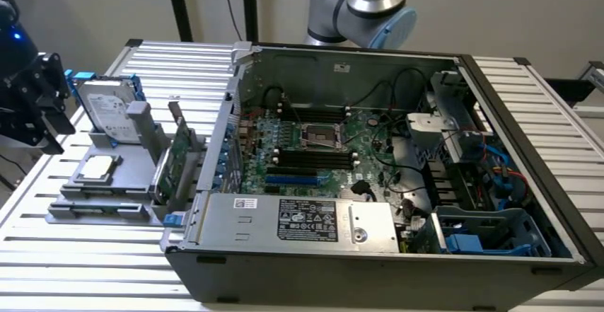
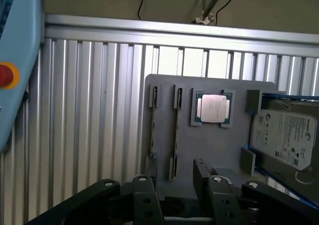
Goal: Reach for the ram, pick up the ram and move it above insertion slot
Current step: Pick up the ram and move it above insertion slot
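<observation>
The reach step was in hand. The tool [image 2: 172,175] hung over the grey tray [image 2: 214,150] on the table [image 2: 89,110], its fingers spread and holding nothing. The ram [image 2: 174,130] appeared to stand on edge in a narrow slot of the tray, beside the processor [image 2: 213,108], though this was not certain. A grasp would call for the fingers lowered astride that thin edge.

Ribbed bare-metal table [image 2: 99,110], matt grey plastic holder [image 2: 214,150], shiny metal-lidded hard drive [image 2: 284,138] — matt black hand [image 2: 173,187]
</observation>
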